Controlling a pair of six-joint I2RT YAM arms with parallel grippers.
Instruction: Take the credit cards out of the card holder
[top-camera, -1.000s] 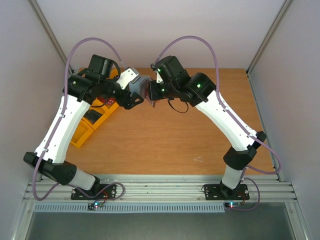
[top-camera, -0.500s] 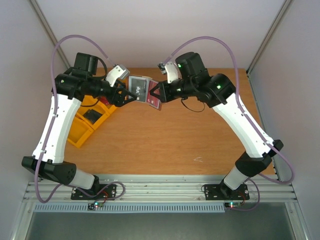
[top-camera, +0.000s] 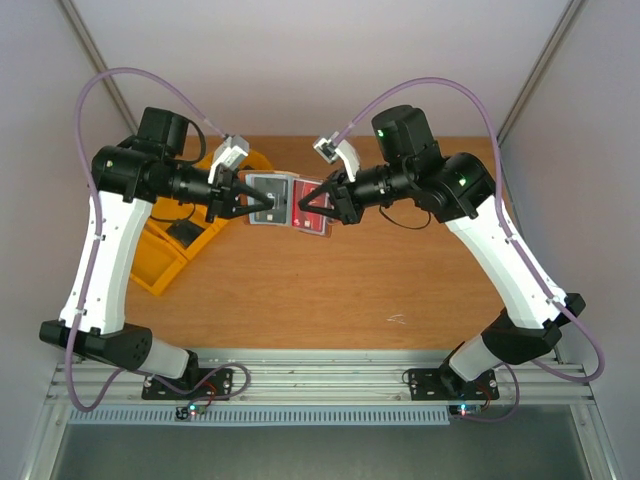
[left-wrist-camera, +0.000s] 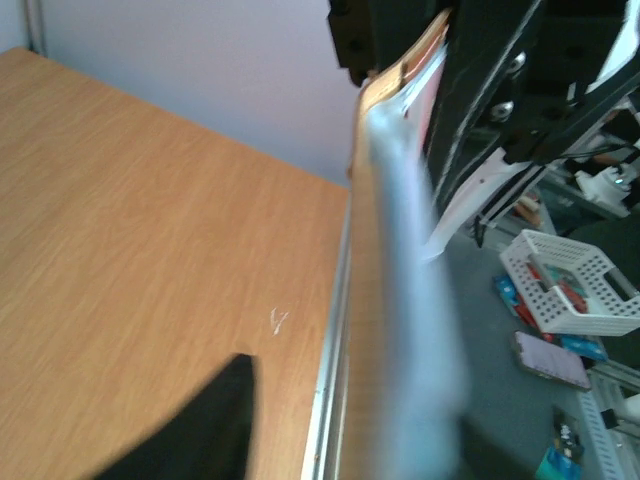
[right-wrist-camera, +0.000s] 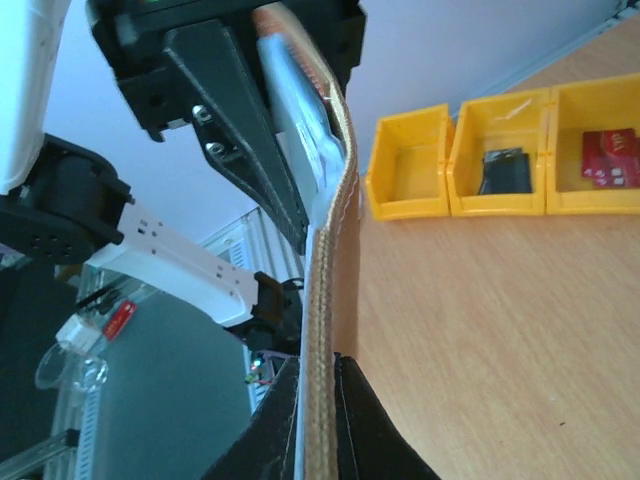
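so the row of yellow bins (right-wrist-camera: 500, 165) sits along the left edge of the counter, and in the top view the left arm (top-camera: 110, 250) covers most of it. The right wrist cam shows three compartments, one with a dark item (right-wrist-camera: 503, 170) and one with something red (right-wrist-camera: 612, 155) that looks like cards, tbh too small to be sure. There's a little white scuff (top-camera: 397, 319) on the wood toward the near edge. The card holder (top-camera: 272, 186) is up off the counter, spread open over the middle near the far edge, strung between both arms. The left gripper (top-camera: 258, 203) is clamped on its grey-blue half. The right gripper (top-camera: 320, 207) is pinched on the other half, where a red credit card (top-camera: 312, 222) shows. How many cards are in there, can't tell. Both wrist cams only get the holder edge-on. In the left one it's a blurry grey strip with the right gripper blocking the top, and in the right one it's just the brown stitched edge between the fingers (right-wrist-camera: 370, 440), pockets hidden
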